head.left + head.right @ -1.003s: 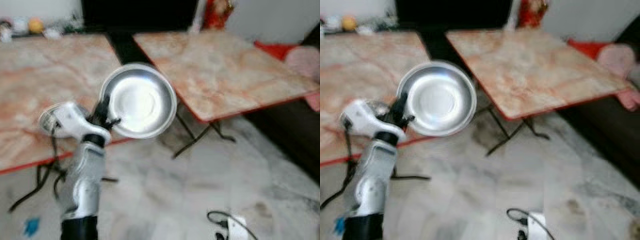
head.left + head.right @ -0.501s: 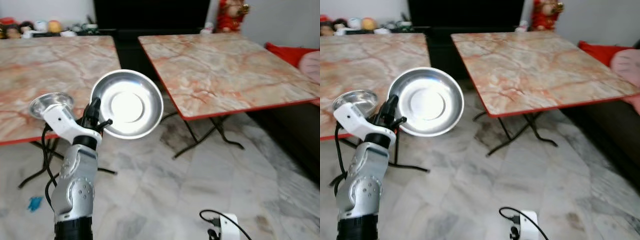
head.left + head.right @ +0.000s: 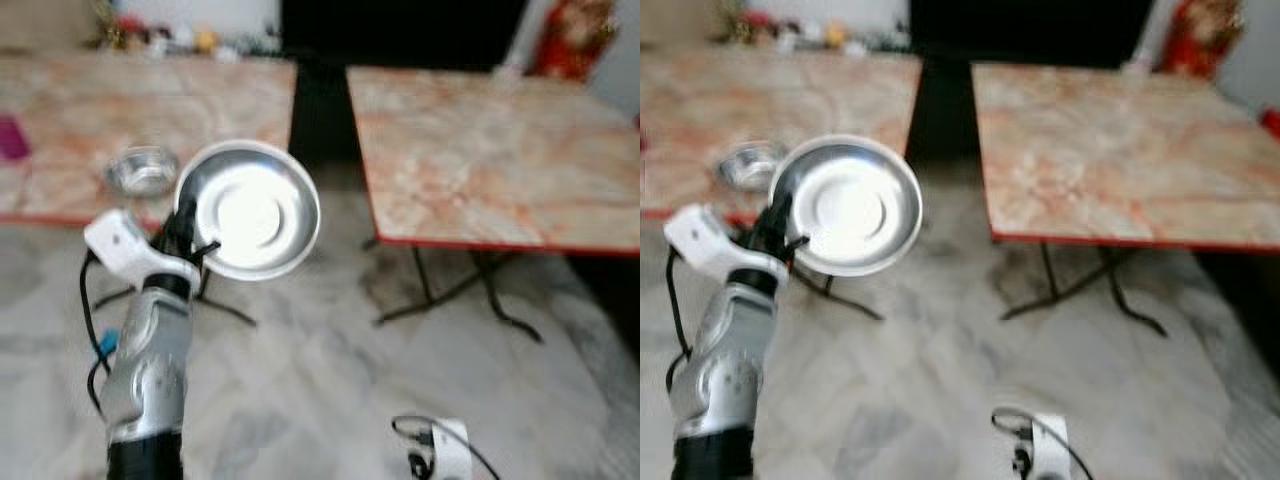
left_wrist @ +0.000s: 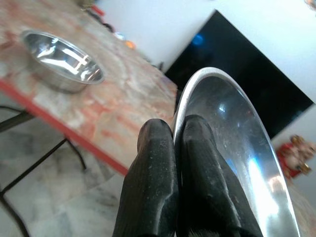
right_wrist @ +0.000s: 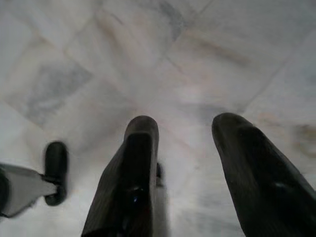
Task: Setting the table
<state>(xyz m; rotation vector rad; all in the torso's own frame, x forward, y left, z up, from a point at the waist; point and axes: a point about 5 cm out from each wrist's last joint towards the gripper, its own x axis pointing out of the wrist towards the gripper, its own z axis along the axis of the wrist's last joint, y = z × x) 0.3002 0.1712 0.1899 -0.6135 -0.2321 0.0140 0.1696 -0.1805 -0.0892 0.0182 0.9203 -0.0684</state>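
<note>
While our left pincer (image 4: 175,148) clamps the plate (image 3: 250,210) by its rim, we carry it toward the surface (image 3: 70,130) (bowl (image 3: 142,170) there); next, set it beside the bowl.

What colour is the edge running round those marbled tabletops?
Red: a thin red band rims the right table, below its orange-veined marble top. It shows best in the right eye view.

A shiny round steel plate (image 3: 252,220) stands tilted nearly upright in mid-air, hollow face toward the camera, its rim pinched at the left edge. A smaller steel bowl (image 3: 142,170) sits upright near the left tabletop's (image 3: 60,130) front edge
</note>
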